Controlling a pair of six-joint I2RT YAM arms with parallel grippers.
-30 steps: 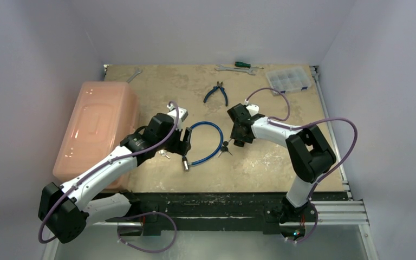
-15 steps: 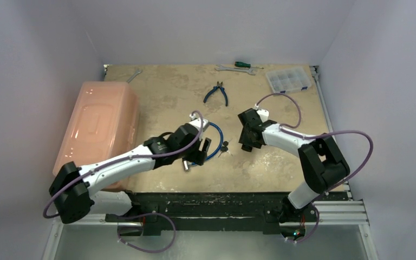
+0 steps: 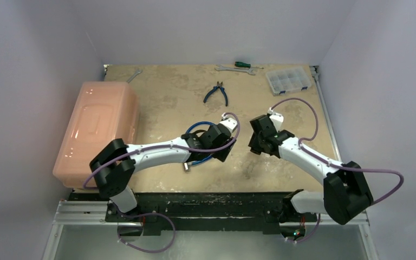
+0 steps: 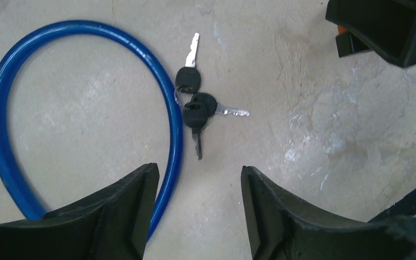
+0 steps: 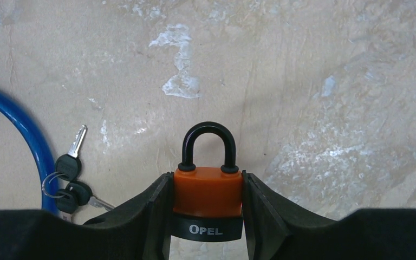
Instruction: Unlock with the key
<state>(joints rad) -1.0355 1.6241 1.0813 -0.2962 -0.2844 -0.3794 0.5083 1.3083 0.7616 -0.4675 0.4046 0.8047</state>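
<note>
Right jaws clench the orange padlock [image 5: 208, 192] (black shackle closed); left jaws gape near keys [image 4: 195, 103].

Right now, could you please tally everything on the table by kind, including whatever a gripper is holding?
Keys: more than 3
Padlock, held in the right gripper: 1
Cable lock: 1
Wrenches: 2
Pliers: 1
Screwdriver: 1
Storage boxes: 2
Total: more than 11

My left gripper [image 4: 197, 181] hangs with jaws apart above the keys [image 4: 195, 105], which lie against the blue cable [image 4: 86, 30].
</note>
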